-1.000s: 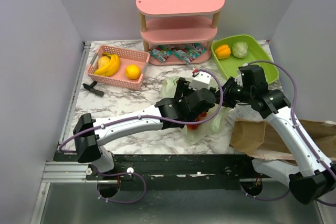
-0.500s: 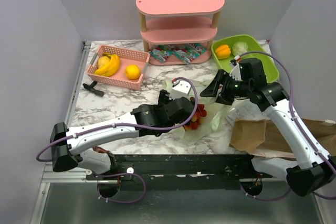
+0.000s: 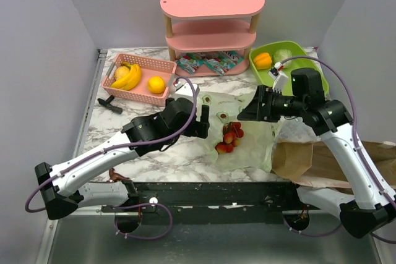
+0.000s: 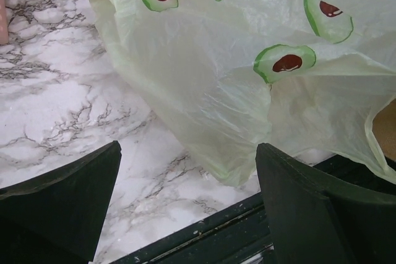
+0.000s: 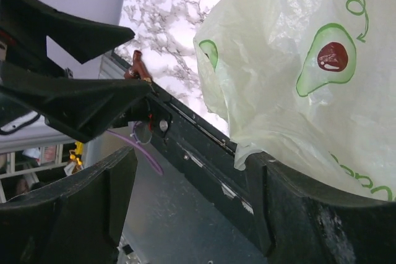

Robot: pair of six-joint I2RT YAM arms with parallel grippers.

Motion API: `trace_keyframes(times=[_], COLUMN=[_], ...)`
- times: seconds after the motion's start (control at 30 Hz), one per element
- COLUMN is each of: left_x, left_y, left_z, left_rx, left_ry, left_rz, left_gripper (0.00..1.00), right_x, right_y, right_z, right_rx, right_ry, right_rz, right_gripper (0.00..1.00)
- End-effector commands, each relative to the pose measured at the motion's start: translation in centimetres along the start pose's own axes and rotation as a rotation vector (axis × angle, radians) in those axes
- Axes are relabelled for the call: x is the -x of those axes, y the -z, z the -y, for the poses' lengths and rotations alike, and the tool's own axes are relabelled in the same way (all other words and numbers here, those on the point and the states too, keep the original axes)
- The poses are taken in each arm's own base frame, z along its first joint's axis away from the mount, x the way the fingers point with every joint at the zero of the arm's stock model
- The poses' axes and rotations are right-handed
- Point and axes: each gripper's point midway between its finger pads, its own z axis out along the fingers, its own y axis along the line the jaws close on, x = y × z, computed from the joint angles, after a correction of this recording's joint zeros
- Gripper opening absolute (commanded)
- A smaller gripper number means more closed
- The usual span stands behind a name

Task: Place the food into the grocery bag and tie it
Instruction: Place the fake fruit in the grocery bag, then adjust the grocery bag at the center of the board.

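The grocery bag [image 3: 247,137] lies slumped flat on the marble table, with small red fruits [image 3: 228,140] showing inside it. My left gripper [image 3: 199,129] hovers open just left of the bag, with nothing between its fingers [image 4: 68,196]; in the left wrist view the bag [image 4: 247,72] lies ahead of the jaws. My right gripper [image 3: 244,113] hangs open over the bag's far right part. A fold of the bag [image 5: 309,78] lies below the right fingers [image 5: 309,221]. Bananas [image 3: 128,75] lie in the pink basket [image 3: 162,97]. The bell pepper [image 3: 263,60] and leafy head [image 3: 283,55] sit in the green tray [image 3: 309,72]. Snack packets [image 3: 207,63] lie under the shelf.
A pink shelf unit [image 3: 211,23] stands at the back centre. An orange round fruit [image 3: 156,84] shares the basket. A black tool [image 3: 110,104] lies at the left. A brown paper bag [image 3: 322,159] lies flat at the near right edge.
The right gripper has opened and risen a little. The left gripper has withdrawn to the left, out of the bag. The bag has dropped flat, showing the red fruits.
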Motion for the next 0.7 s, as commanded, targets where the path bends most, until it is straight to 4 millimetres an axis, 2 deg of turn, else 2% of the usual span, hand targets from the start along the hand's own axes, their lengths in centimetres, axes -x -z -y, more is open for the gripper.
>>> trace_keyframes(times=[0.0,0.1,0.2,0.27,0.47,0.67], left_x=[-0.3,-0.3,-0.5,-0.7,-1.8,-2.5], left_y=[1.1,1.7,1.9,2.1,2.3,2.7], left_z=[-0.3,-1.1,-2.0,-2.4,-3.3,-3.9], left_rx=[-0.059,-0.059,-0.055,-0.053,-0.048,-0.045], left_ry=[0.001,0.001,0.012,0.021,0.042,0.056], left_rz=[-0.025,-0.017,-0.017,-0.019,-0.032,-0.033], left_gripper=[0.92,0.92,0.92,0.92,0.92,0.92], right_x=[-1.9,-4.0,-6.9,-7.9,-9.0,-9.9], right_y=[0.6,-0.8,-2.7,-3.9,-6.6,-8.2], right_z=[-1.1,-1.6,-2.1,-2.4,-1.7,0.5], right_rx=[0.089,0.167,0.154,0.128,0.061,-0.041], right_ry=[0.059,0.068,0.122,0.159,0.233,0.262], right_rz=[-0.060,-0.090,-0.131,-0.138,-0.103,-0.091], right_gripper=[0.76,0.74,0.74,0.74,0.76,0.77])
